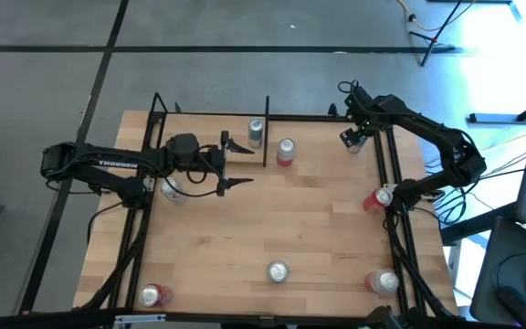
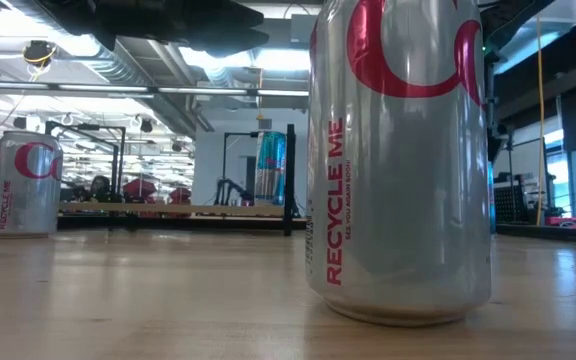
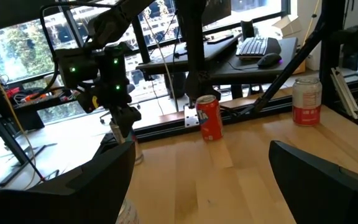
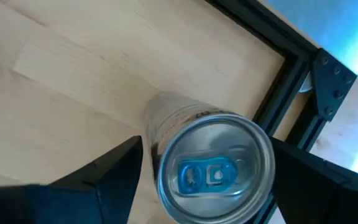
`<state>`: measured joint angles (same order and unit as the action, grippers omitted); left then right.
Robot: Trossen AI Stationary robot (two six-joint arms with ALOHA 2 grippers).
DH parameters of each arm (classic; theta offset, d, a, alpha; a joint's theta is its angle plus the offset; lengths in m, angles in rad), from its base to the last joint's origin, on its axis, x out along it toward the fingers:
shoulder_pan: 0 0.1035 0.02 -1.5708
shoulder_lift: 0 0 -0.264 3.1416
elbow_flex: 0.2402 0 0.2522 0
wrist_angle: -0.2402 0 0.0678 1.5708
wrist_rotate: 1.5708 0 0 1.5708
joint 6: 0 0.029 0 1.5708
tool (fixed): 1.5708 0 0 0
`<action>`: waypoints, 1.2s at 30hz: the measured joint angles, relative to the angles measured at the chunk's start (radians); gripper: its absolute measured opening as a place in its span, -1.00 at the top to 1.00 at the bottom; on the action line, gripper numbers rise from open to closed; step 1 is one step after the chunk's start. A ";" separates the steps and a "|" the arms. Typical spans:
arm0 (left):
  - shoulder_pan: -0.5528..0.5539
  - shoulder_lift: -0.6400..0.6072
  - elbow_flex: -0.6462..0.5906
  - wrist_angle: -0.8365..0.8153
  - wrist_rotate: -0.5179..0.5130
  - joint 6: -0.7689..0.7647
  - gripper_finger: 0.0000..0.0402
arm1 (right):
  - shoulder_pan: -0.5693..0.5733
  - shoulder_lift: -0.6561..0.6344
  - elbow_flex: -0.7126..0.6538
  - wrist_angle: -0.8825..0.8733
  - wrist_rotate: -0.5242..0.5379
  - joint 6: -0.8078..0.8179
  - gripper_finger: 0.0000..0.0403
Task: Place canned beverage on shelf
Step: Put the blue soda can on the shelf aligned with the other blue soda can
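I have the right claw [image 1: 353, 139] over the far right corner of the worktop [image 1: 272, 219], spread wide. A can [image 4: 213, 171] stands upright straight below it, one finger to each side. I can't tell whether either finger touches it yet. So the can lies directly under the claw, long axis vertical. I judge the next move to be a plain drop and close, with the black frame rail just beside the can the thing to watch.

The shelf [image 1: 204, 126] runs along the far edge toward the far left corner, well apart from this can.

The left claw [image 1: 242, 164] hangs wide and empty in front of the shelf's right end. It is nearer the shelf, but the right arm is far nearer the can.

The high view partly hides the can under the right claw and the right wrist view shows it. The low view shows a blue can [image 2: 271, 167] on the raised plank.
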<state>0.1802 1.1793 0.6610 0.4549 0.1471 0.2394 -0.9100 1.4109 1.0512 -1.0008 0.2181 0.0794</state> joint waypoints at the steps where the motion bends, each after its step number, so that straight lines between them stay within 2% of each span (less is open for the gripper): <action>1: 0.000 0.000 0.000 0.000 0.000 0.000 -0.77 | 0.000 0.000 0.000 -0.001 0.002 -0.006 -0.45; 6: 0.000 0.000 0.000 0.000 0.000 0.000 -0.77 | 0.000 -0.003 0.003 -0.013 -0.004 -0.021 -0.05; 14: 0.000 0.000 0.000 0.000 0.000 0.000 -0.77 | 0.079 -0.020 0.000 -0.038 -0.010 -0.027 -0.02; 26: -0.005 0.000 0.000 -0.001 0.001 0.000 -0.77 | 0.459 -0.046 0.121 -0.127 -0.064 0.148 -0.02; 36: -0.024 0.000 0.000 -0.001 0.002 0.006 -0.77 | 0.768 0.012 0.219 -0.005 -0.132 0.239 -0.02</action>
<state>0.1562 1.1797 0.6613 0.4542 0.1493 0.2455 -0.1418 1.4229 1.2699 -1.0061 0.0857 0.3180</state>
